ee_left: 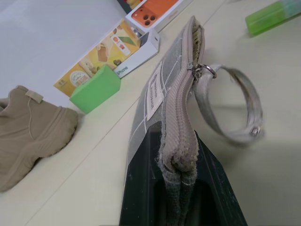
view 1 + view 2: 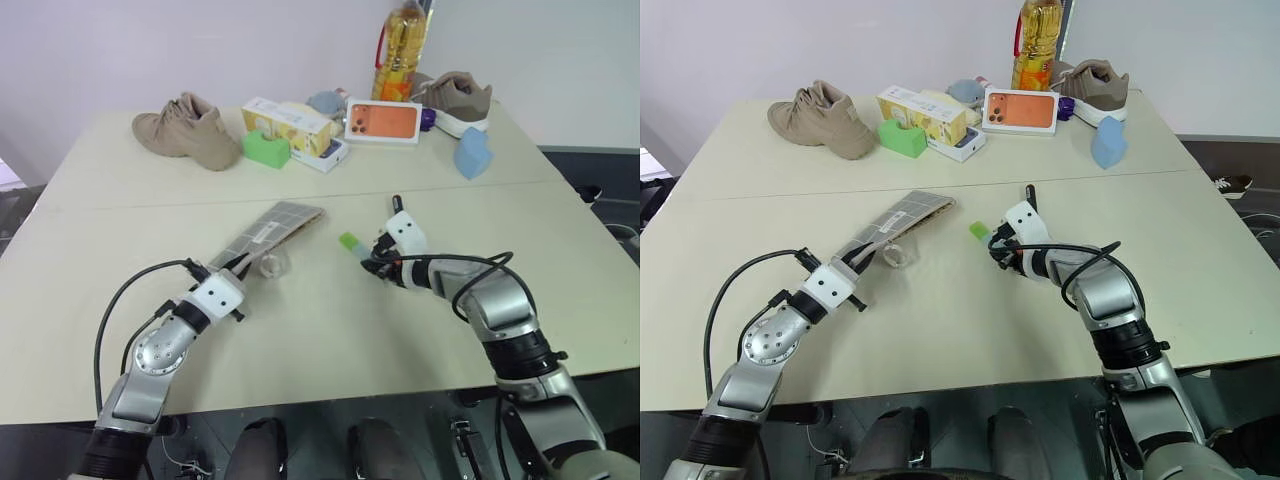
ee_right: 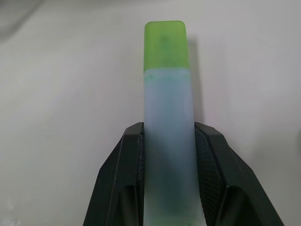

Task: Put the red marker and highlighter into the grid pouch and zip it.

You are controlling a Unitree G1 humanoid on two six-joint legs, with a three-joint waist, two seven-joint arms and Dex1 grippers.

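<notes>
My right gripper (image 3: 167, 155) pinches the highlighter (image 3: 167, 117) mid-table, green cap outward; my left gripper (image 1: 181, 197) is clamped on the grid pouch (image 1: 162, 94) end, nearer the table's (image 2: 300, 330) left edge.

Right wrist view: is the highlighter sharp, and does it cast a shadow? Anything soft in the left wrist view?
Right wrist view: the highlighter is crisp between the right gripper fingers, with a faint shadow on the table beside it. Left wrist view: the pouch edge nearest the left gripper is slightly soft; the boxes behind stay readable.

Green-capped highlighter (image 3: 165, 117) pinched; grid pouch (image 2: 270, 231) tilted, clamped.
</notes>
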